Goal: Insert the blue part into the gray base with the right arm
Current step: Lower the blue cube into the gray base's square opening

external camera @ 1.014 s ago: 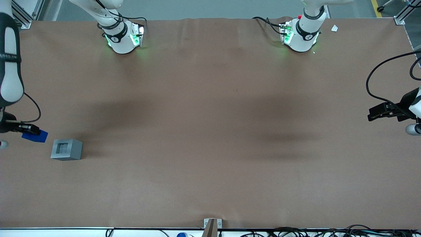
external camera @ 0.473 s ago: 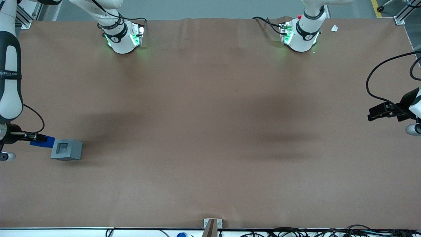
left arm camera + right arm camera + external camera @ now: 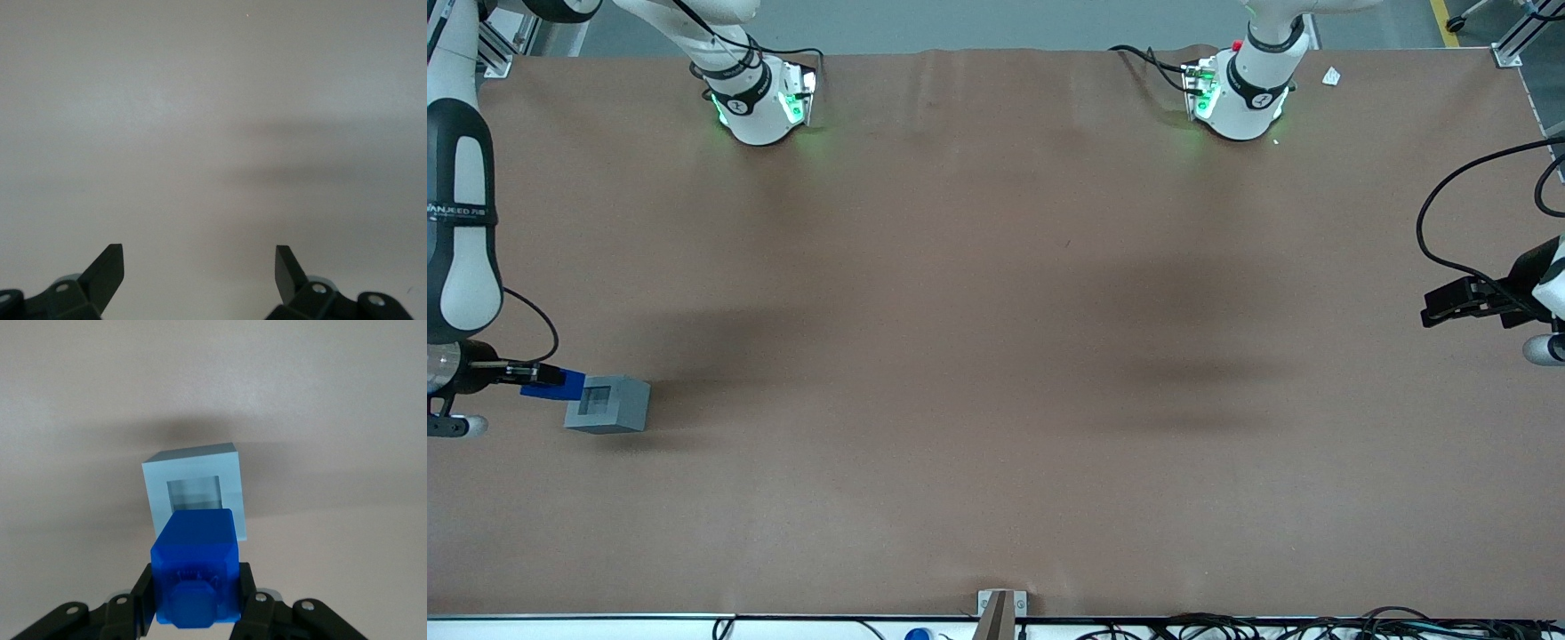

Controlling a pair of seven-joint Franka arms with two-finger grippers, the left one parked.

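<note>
Gripping blue part [image 3: 195, 570], pincer [image 3: 538, 384] beside gray base [image 3: 607, 404]

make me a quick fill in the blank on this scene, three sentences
1. The gripper is shut on the ____ part.
2. The gray base has a square ____ in its top face.
3. The base rests on the brown ____.

Missing words: blue; recess; table

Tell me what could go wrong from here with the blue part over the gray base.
The gripper, shut on the blue part, sits above one edge of the gray base, not centered over its recess. Lowering now could catch the rim and jam. A side bump might shove the unsecured base.
</note>
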